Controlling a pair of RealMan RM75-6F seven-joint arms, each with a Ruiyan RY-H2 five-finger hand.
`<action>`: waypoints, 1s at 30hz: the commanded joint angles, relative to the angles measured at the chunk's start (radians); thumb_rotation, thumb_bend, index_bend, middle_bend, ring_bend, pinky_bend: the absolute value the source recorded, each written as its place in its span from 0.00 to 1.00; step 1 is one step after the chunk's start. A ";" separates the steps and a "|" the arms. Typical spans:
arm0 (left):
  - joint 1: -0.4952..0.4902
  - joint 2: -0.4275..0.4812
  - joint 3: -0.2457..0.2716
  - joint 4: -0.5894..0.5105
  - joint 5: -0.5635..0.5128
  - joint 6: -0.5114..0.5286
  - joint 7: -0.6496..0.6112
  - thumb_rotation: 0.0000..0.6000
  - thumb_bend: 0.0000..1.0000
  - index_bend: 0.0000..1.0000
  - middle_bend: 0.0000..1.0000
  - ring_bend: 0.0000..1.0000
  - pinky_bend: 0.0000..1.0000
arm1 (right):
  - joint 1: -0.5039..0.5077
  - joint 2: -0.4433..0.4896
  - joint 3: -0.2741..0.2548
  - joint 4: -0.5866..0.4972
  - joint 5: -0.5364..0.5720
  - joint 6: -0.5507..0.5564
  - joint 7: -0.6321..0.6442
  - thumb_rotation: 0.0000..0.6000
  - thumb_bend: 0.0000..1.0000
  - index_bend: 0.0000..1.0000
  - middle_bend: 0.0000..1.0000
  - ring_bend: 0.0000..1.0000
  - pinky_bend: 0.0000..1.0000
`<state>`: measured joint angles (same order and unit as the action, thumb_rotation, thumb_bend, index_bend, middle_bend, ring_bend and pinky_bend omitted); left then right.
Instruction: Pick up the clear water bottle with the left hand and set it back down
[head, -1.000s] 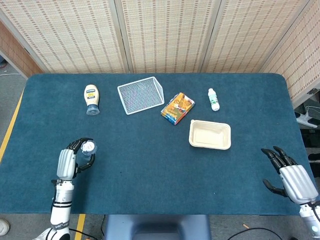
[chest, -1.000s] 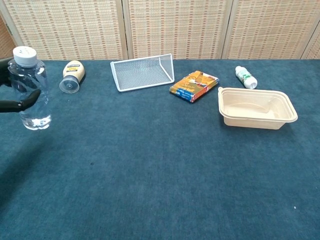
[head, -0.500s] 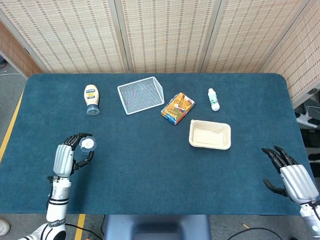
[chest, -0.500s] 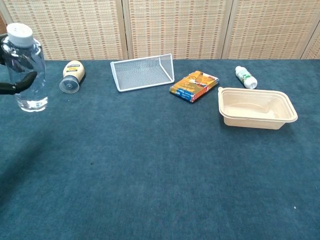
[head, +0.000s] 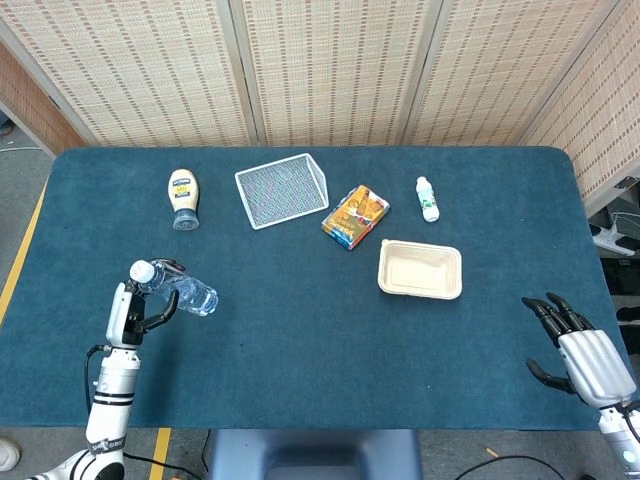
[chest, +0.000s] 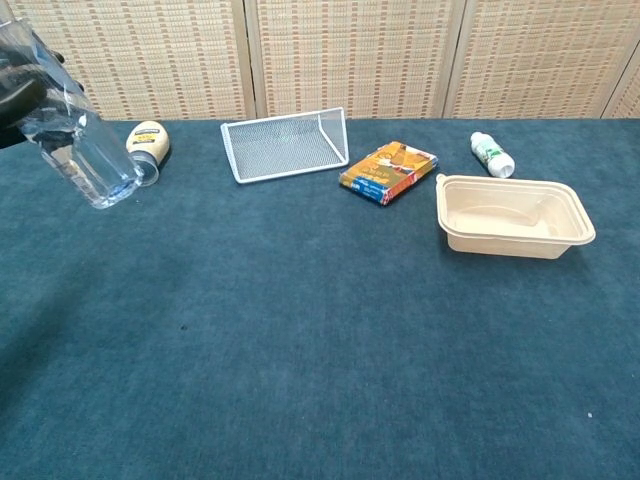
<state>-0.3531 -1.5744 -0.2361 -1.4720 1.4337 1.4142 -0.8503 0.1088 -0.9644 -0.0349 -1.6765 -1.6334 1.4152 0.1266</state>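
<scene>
The robot's left hand (head: 130, 310) — silver-backed, with dark fingers — is wrapped around the upper body of the clear plastic water bottle (head: 180, 290), its fingers curled against the bottle's side just below the white cap. In the chest view only the dark edge of that hand (chest: 20, 95) shows at the frame's left border, with the bottle (chest: 85, 150) slanting out of it. The bottle hangs above the dark blue cloth-covered table (head: 300, 350) rather than resting on it, and its long axis is tilted well off upright: the cap leans back toward the hand and the left edge, while the base swings out to the right and downward, a little water pooled near it. That tilt looks like what the set-down depends on — the base would have to come back under the cap before the bottle could stand.

The right hand (head: 585, 360) sits well apart at the table's near right corner, fingers spread and holding nothing.

Beyond the bottle lie a squat mayonnaise squeeze bottle (head: 183, 197) on its side, a white wire mesh basket (head: 282, 189) tipped over, an orange snack packet (head: 355, 216), a beige takeaway tray (head: 420, 270) and a small white bottle with a green label (head: 427, 198).
</scene>
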 joint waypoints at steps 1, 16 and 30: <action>-0.052 -0.143 0.045 0.490 0.126 0.183 0.869 1.00 0.71 0.69 0.68 0.57 0.62 | -0.001 -0.001 0.000 0.001 0.002 0.001 -0.005 1.00 0.22 0.09 0.12 0.03 0.24; -0.013 -0.109 0.035 0.146 0.000 0.066 0.321 1.00 0.71 0.70 0.69 0.58 0.63 | -0.002 -0.001 0.000 -0.001 0.001 0.002 -0.003 1.00 0.22 0.09 0.12 0.03 0.24; 0.008 -0.055 0.028 0.063 -0.098 -0.024 0.344 1.00 0.71 0.70 0.70 0.58 0.63 | 0.000 0.004 -0.002 -0.007 0.005 -0.006 -0.007 1.00 0.22 0.09 0.12 0.03 0.24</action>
<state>-0.3557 -1.6320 -0.2049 -1.3952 1.4029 1.4374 -0.7356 0.1086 -0.9604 -0.0368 -1.6831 -1.6285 1.4089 0.1196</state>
